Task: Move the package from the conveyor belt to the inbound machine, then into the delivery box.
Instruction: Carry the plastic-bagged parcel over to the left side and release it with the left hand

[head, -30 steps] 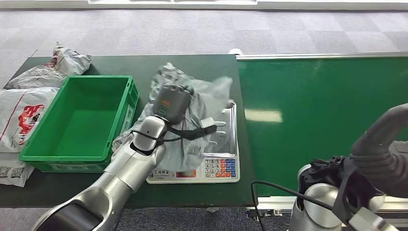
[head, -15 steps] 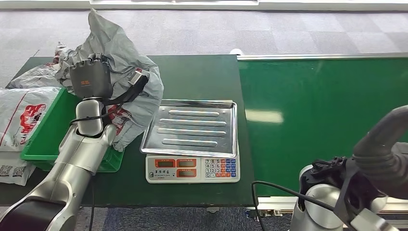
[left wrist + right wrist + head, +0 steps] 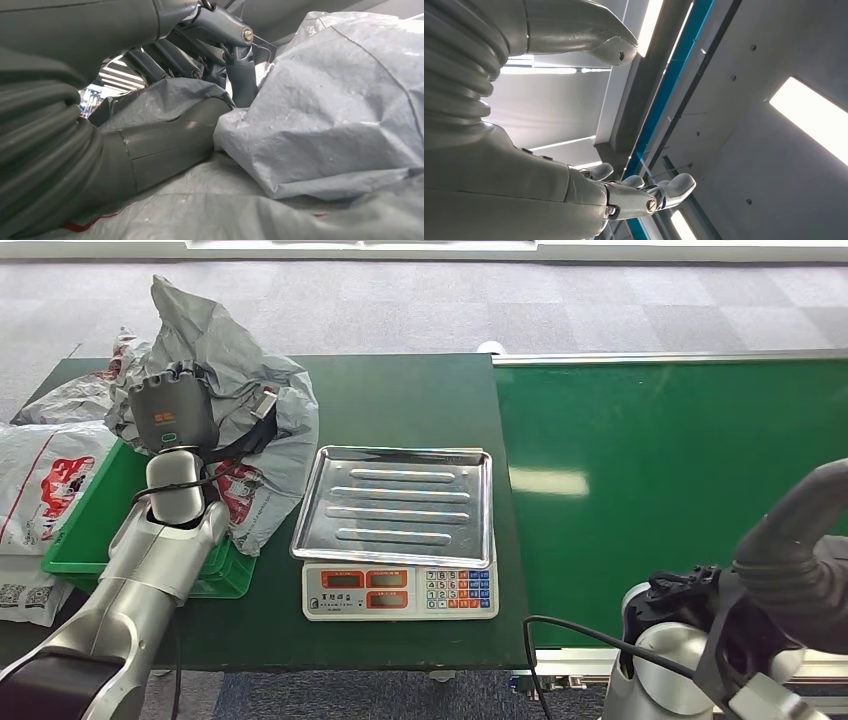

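Observation:
My left hand [image 3: 170, 412] grips a crumpled grey plastic package [image 3: 250, 390] and holds it raised over the green delivery box [image 3: 85, 530] at the table's left. The bag's lower end, with red print, hangs down against the box's right rim. Up close, my thumb [image 3: 165, 145] and dark fingers [image 3: 170, 60] clamp folds of the grey package [image 3: 340, 115]. The inbound machine, a scale with a bare steel tray [image 3: 400, 502] and a keypad, stands to the right of the box. My right hand [image 3: 639, 195] points up at a ceiling, fingers apart, holding nothing.
Other grey and white bags [image 3: 45, 475] lie at the table's left edge beside the box. The green conveyor belt [image 3: 680, 490] runs along the right with nothing on it. My right wrist and dark hand rise at the lower right.
The left hand lifted the package off the scale tray and swung it left to above the green box. In the last half second it shifted slightly further left. The right arm stayed still.

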You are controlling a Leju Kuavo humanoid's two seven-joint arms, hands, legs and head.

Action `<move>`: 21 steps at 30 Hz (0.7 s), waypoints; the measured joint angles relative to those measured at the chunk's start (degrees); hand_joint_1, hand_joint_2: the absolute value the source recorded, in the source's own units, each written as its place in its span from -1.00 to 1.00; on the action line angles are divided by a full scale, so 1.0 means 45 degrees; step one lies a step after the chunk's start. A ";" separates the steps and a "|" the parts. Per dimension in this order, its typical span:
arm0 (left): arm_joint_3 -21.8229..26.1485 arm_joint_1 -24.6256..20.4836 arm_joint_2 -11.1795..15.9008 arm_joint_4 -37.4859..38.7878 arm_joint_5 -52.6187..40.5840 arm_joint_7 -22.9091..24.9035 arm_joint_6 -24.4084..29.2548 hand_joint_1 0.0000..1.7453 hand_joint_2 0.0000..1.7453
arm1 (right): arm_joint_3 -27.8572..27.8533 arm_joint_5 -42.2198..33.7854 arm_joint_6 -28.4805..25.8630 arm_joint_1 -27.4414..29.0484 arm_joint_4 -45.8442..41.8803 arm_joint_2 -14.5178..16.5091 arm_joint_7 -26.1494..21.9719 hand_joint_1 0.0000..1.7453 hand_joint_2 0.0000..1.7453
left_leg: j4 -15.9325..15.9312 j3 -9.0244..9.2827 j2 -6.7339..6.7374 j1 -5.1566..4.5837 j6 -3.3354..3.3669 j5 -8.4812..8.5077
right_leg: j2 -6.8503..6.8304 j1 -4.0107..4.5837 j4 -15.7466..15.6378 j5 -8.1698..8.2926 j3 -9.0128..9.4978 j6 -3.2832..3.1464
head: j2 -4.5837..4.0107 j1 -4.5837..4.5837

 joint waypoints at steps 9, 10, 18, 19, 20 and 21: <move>0.0253 -0.0460 0.0249 0.1860 0.0001 -0.0103 -0.1728 -0.83 0.50 | 0.0000 0.0005 0.0000 0.0006 -0.0016 0.0000 0.0000 -1.00 1.00 | -0.0001 0.0004 0.0002 0.0005 -0.0001 0.0001 | 0.0009 0.0004 0.0001 0.0002 0.0000 -0.0004 | 0.0000 -0.0001; 0.0356 -0.0498 0.0288 0.2121 0.0002 -0.0095 -0.1702 -1.00 0.00 | 0.0000 -0.0002 0.0000 0.0007 -0.0023 0.0000 0.0000 -1.00 1.00 | -0.0001 0.0005 0.0003 0.0005 -0.0001 0.0001 | 0.0010 0.0005 0.0001 0.0002 -0.0001 -0.0004 | 0.0000 -0.0001; 0.1599 -0.0445 0.0555 0.3198 0.0019 0.0626 0.0313 -1.00 -1.00 | 0.0000 -0.0136 0.0000 0.0009 -0.0034 0.0000 0.0000 -1.00 1.00 | -0.0001 -0.0003 0.0005 0.0005 -0.0001 0.0001 | 0.0009 0.0004 0.0002 0.0002 -0.0001 -0.0004 | 0.0000 -0.0002; 0.1791 -0.0403 0.0584 0.3226 0.0015 0.0758 0.0706 -1.00 -1.00 | 0.0000 -0.0152 0.0000 0.0009 -0.0034 0.0000 0.0000 -1.00 1.00 | -0.0001 -0.0004 0.0005 0.0005 -0.0001 0.0000 | 0.0009 0.0004 0.0002 0.0002 -0.0001 -0.0004 | 0.0000 -0.0001; 0.1987 -0.0360 0.0610 0.3242 0.0010 0.0872 0.1065 -1.00 -1.00 | 0.0000 -0.0171 0.0000 0.0009 -0.0034 0.0000 0.0000 -1.00 1.00 | -0.0001 -0.0004 0.0004 0.0005 -0.0001 0.0000 | 0.0008 0.0004 0.0002 0.0002 -0.0001 -0.0004 | 0.0000 -0.0001; 0.2168 -0.0322 0.0631 0.3251 0.0006 0.0955 0.1344 -1.00 -1.00 | 0.0000 -0.0191 0.0000 0.0010 -0.0034 0.0000 0.0000 -1.00 1.00 | -0.0001 -0.0005 0.0001 0.0004 -0.0001 0.0000 | 0.0008 0.0004 0.0002 0.0001 -0.0001 -0.0003 | 0.0000 -0.0002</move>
